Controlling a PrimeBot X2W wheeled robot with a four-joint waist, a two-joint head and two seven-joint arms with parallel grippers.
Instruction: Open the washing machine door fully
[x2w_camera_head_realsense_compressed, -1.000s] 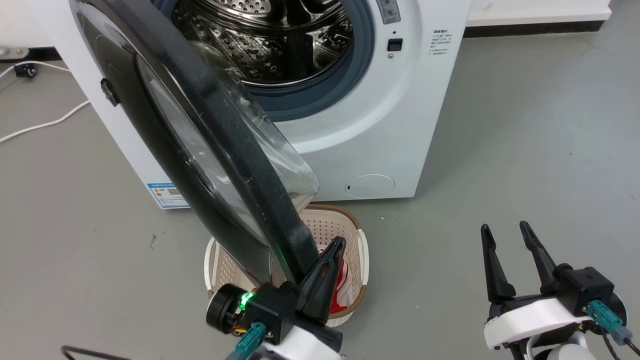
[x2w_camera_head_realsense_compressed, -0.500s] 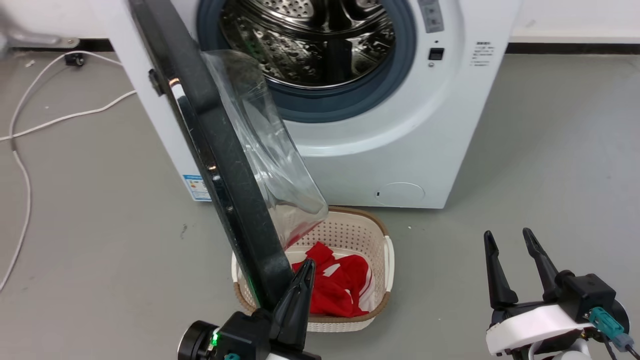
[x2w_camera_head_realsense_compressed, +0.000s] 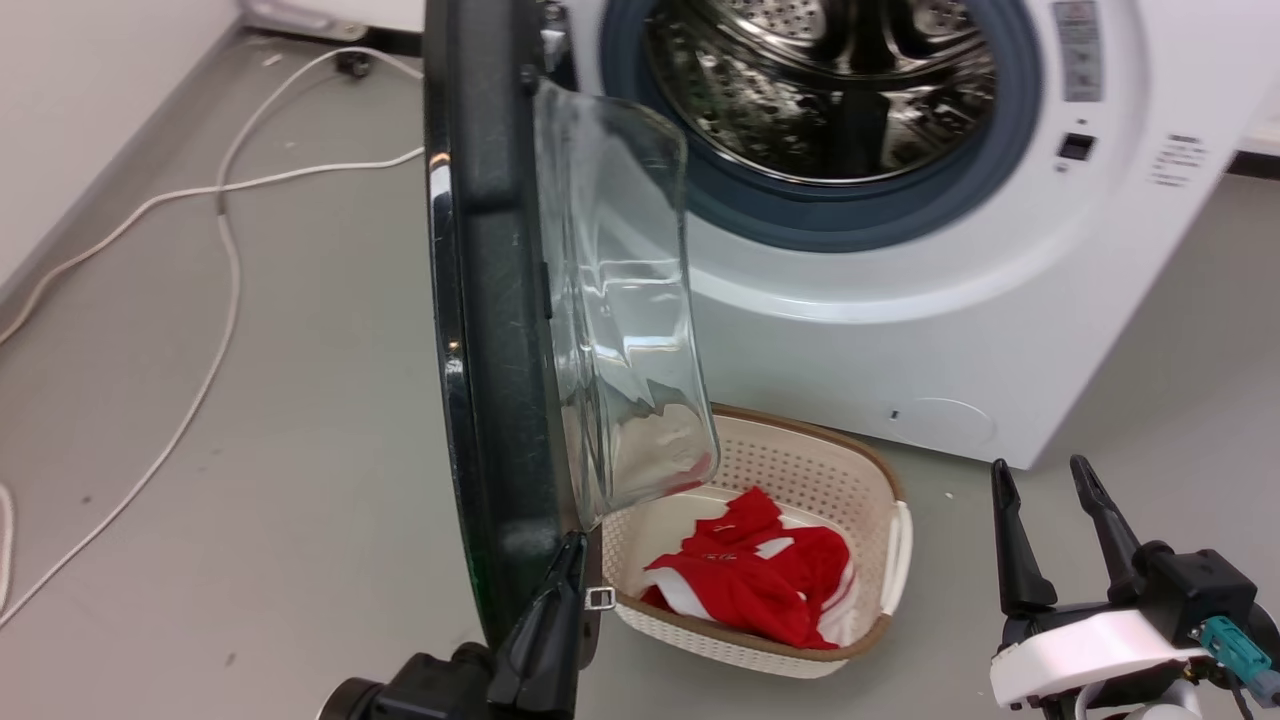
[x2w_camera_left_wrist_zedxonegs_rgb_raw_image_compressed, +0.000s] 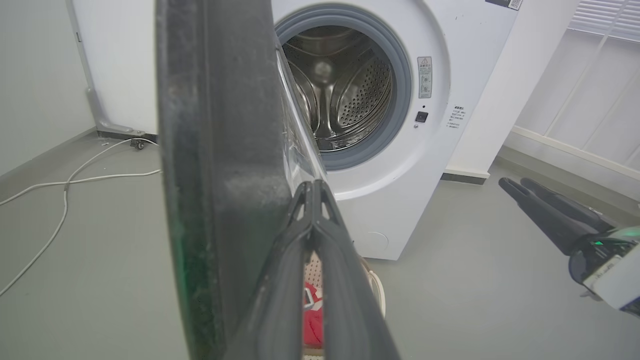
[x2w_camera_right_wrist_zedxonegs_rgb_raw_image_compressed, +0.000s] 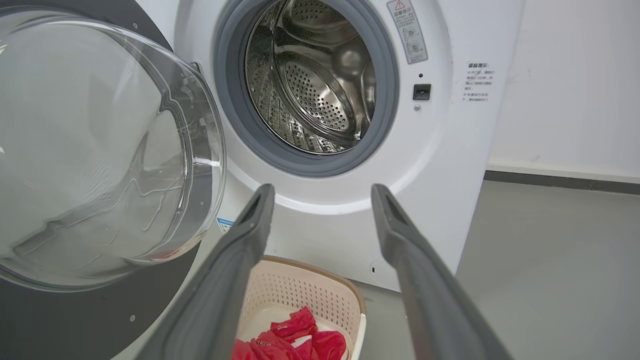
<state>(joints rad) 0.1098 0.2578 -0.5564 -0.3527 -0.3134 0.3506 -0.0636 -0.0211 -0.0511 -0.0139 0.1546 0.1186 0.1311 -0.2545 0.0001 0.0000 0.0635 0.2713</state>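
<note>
Left wrist: door (x2w_camera_left_wrist_zedxonegs_rgb_raw_image_compressed: 220, 150) seemingly touching pincer (x2w_camera_left_wrist_zedxonegs_rgb_raw_image_compressed: 312, 186)

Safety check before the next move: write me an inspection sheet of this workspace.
Surface: grey floor, a few small specks.
Job's things: washing machine door swung well out from the machine, edge-on to the head camera; drum opening uncovered.
Clutter: cream basket on the floor before the machine, red cloth inside it.
End effectors: left end effector shut, fingers at the door's lower rim on its glass side; right end effector open, holding nothing, apart from the door.
Cables: white cable trails over the floor left of the door.
Surroundings: white washing machine, steel drum, pale wall at far left.
</note>
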